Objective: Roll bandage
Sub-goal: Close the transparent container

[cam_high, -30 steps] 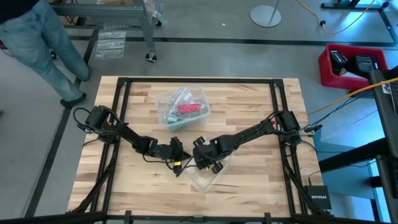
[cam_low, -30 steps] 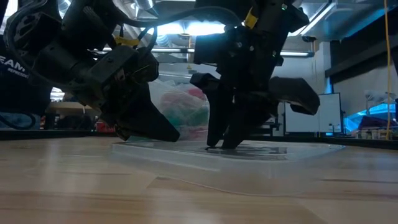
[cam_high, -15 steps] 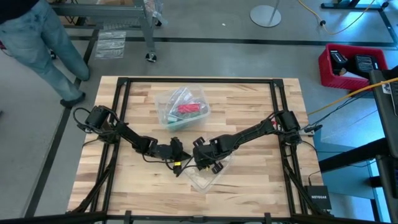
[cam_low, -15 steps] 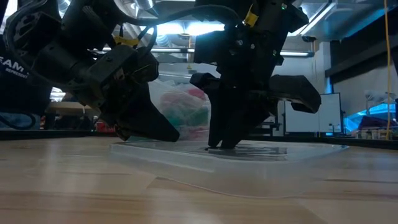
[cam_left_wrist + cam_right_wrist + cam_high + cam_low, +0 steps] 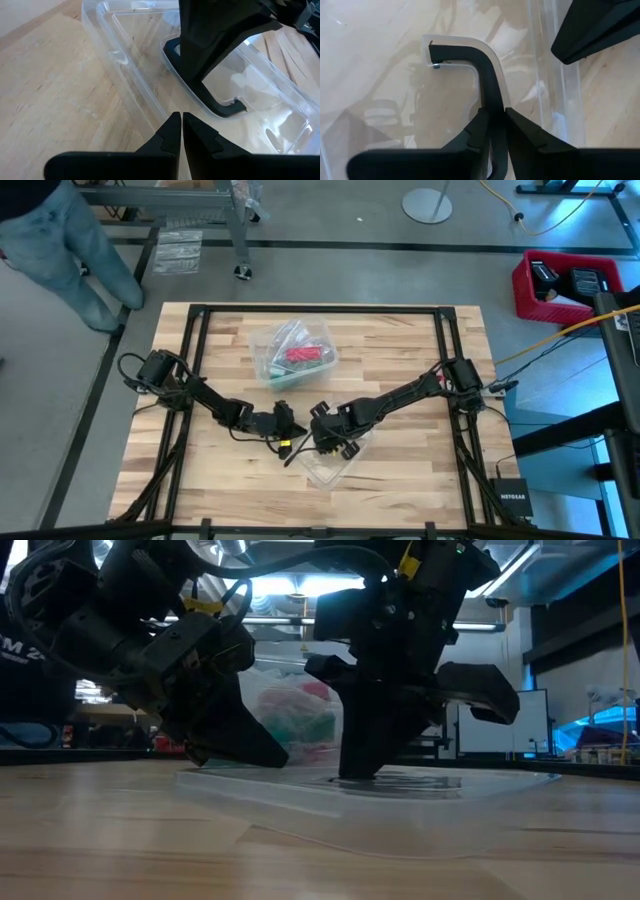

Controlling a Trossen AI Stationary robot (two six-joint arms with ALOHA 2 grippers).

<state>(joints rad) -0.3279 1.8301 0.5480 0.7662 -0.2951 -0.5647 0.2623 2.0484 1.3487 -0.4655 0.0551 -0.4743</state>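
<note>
The red bandage (image 5: 300, 356) lies inside an open clear plastic bin (image 5: 292, 350) on the table's far middle; no gripper touches it. Near the front middle a clear plastic lid (image 5: 335, 467) with a black handle lies flat on the wood. My right gripper (image 5: 326, 448) stands over the lid, pointing steeply down, shut on that handle. At the lid's left edge, my left gripper (image 5: 291, 448) slants down from the left with its fingers shut. In the low view the bin (image 5: 300, 720) shows behind both grippers. My left gripper rests its shut fingertips (image 5: 175, 122) against the clear lid's left rim (image 5: 150, 100), slanting down from the table's left; nothing is between the fingers. My right gripper pinches the black handle's straight leg (image 5: 491, 92) between its two fingers, coming steeply from above. The lid stays flat on the table.
A person's legs (image 5: 70, 250) show on the floor beyond the table's far left corner. A red crate (image 5: 565, 285) stands on the floor off the right side. Bare wood lies at the table's near left and far right.
My right gripper has shut its fingers onto the black handle without otherwise moving. The lid and the bin have stayed where they were. The person beyond the far left corner has stepped farther away.
</note>
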